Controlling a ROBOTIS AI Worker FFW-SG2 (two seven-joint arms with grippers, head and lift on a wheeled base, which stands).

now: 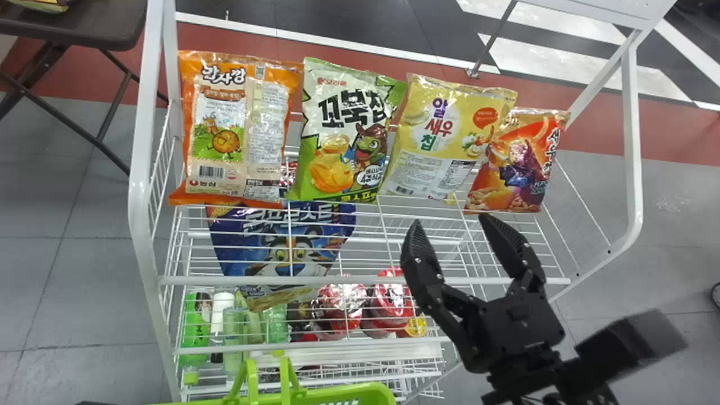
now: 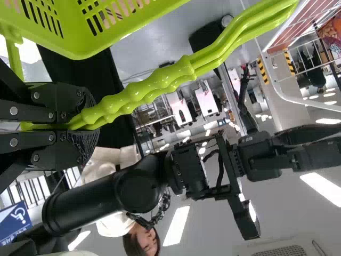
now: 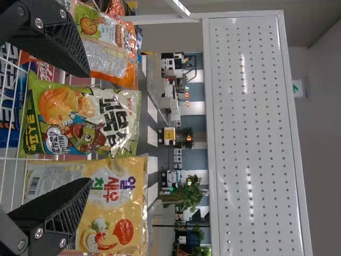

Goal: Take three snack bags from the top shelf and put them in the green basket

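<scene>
White top shelf [image 1: 360,280] holds four snack bags [image 1: 343,135], likely all three to fetch; my right gripper [image 1: 450,219] gapes, left gripper [image 2: 88,124] pinches basket handles [image 2: 154,87].

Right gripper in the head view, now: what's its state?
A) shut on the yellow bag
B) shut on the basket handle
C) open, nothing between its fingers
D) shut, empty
C: the right gripper has its two fingers spread wide apart, with no bag held between them, while the yellow bag stands on the rack beyond them.
</scene>
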